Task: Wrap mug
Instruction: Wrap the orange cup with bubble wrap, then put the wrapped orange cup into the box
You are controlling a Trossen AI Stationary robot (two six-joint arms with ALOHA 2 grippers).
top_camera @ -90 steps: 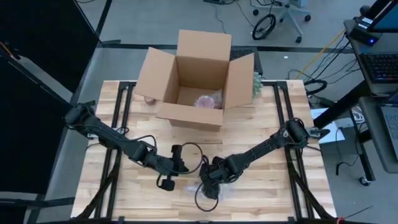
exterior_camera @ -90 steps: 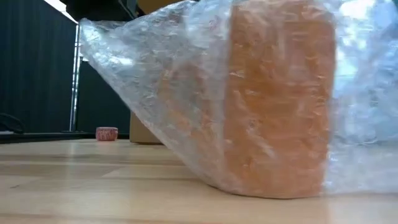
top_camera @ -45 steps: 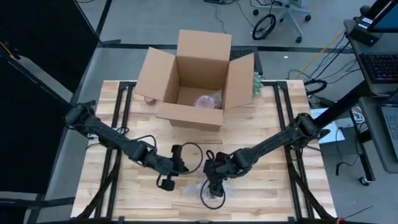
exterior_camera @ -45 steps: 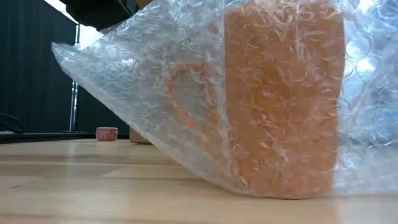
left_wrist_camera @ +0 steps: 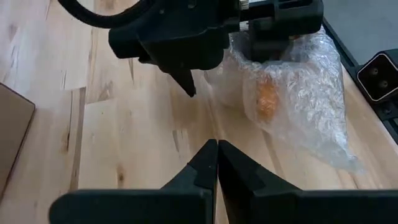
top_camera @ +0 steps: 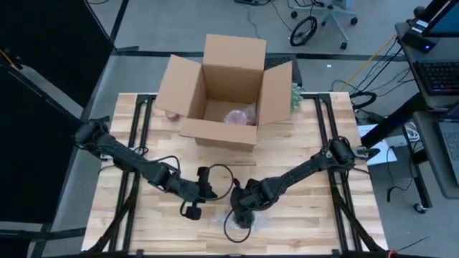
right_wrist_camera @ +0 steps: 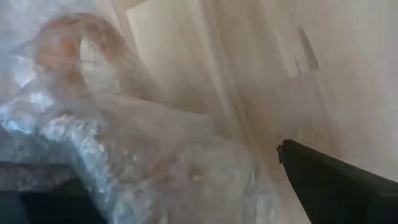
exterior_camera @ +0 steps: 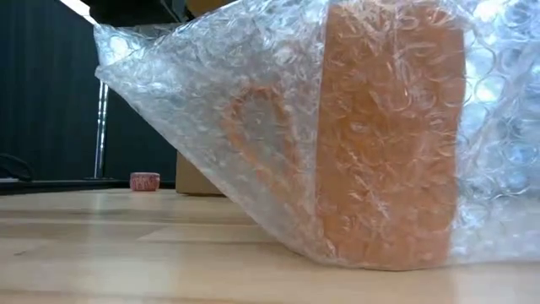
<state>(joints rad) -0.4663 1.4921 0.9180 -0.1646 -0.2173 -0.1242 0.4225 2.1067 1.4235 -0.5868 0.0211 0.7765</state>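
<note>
An orange mug (exterior_camera: 392,135) stands upright on the table near its near edge, its handle (exterior_camera: 257,127) showing, inside a loose sheet of clear bubble wrap (exterior_camera: 194,93). From above, my right gripper (top_camera: 240,208) stands open over it. A bunch of the bubble wrap (right_wrist_camera: 143,143) lies between its spread fingers. One finger (left_wrist_camera: 186,81) points down beside the bubble wrap (left_wrist_camera: 298,93), clear of it. Just left of them my left gripper (left_wrist_camera: 217,155) is shut with nothing in it, pointing at the mug (left_wrist_camera: 267,99). My right gripper touches the bubble wrap with one finger (right_wrist_camera: 37,202), which the sheet lies over; where exactly they meet is hidden by the wrap. Its other finger (right_wrist_camera: 336,180) stands apart from the sheet. The wrap rises slanting from the table (exterior_camera: 126,51) and sags over the mug.
An open cardboard box (top_camera: 226,93) stands at the table's far middle, with a wrapped thing inside it (top_camera: 238,115). A small pink pot (exterior_camera: 145,181) sits beside the box on its left. Bare wood lies between the box and the arms.
My right gripper stayed over the mug, shifting only slightly. The mug has hardly moved on the table, and its handle still shows in the low view. The wrap's raised left edge dropped and rose again.
</note>
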